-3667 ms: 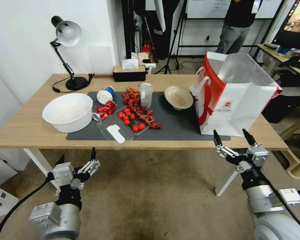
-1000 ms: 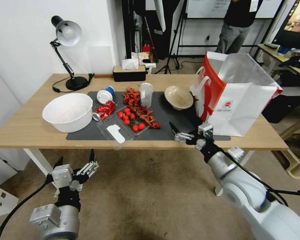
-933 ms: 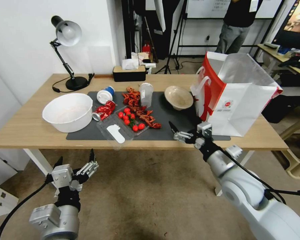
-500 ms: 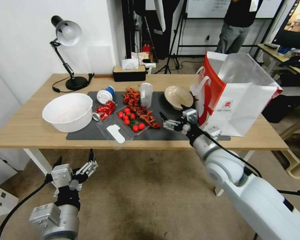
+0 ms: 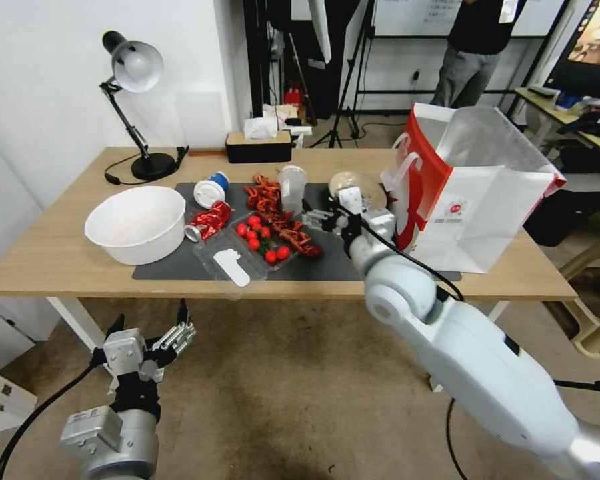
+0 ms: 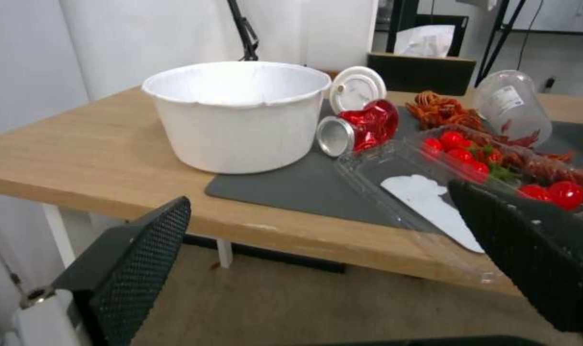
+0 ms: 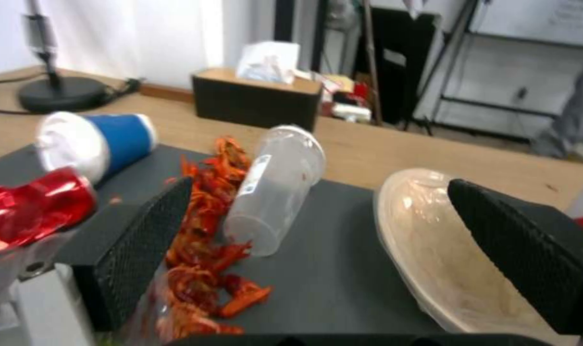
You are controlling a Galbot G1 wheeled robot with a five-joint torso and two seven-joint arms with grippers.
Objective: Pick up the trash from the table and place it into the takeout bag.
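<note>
The left gripper (image 5: 150, 333) is hanging spread in front of the tabletop's (image 5: 60, 257) near edge. Over the dark mat (image 5: 353, 257), the right gripper (image 5: 323, 217) is hovering spread, facing the clear plastic cup (image 7: 275, 190) lying on its side beside the beige paper bowl (image 7: 432, 240). Centring the cup's body between the fingers should prevent rolling. The takeout bag (image 5: 477, 200) is standing open beyond the mat's right end.

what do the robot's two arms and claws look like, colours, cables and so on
The right arm has glossy white, rounded shells and the visible part of the left arm is silver-grey metal, with a black cable running along each. The left claw and right claw sit on silver-grey metal blocks and have slim black fingers. Up close, the finger pads are black with a fine cross-hatched grid texture.
</note>
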